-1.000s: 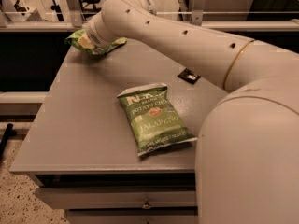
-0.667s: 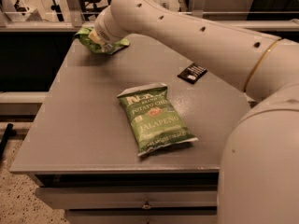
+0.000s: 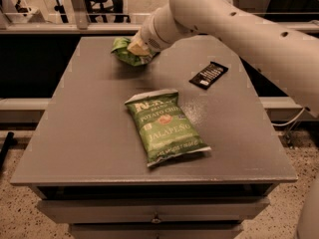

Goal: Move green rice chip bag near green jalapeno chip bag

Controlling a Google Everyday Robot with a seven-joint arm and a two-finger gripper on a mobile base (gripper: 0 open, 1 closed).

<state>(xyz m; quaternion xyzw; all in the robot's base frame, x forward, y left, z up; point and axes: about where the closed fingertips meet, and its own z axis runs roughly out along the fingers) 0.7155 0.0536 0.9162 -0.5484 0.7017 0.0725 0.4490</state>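
The green rice chip bag is small, puffy and light green, at the far middle of the grey table. My gripper is at the end of the white arm, pressed onto the bag's right side and shut on it. The arm hides most of the fingers. The green jalapeno chip bag lies flat near the table's front middle, lettered "POTATO CHIPS" and "JALAPENO". The two bags are apart, with well under a bag's length of table between them.
A small black packet lies on the table's right side, right of the gripper. The white arm crosses above the table's far right. A drawer front sits below the table's front edge. A rail and chair legs stand behind the table.
The gripper has moved right and a little toward the front, carrying the green rice chip bag from the far left corner toward the middle. The jalapeno bag has not moved.
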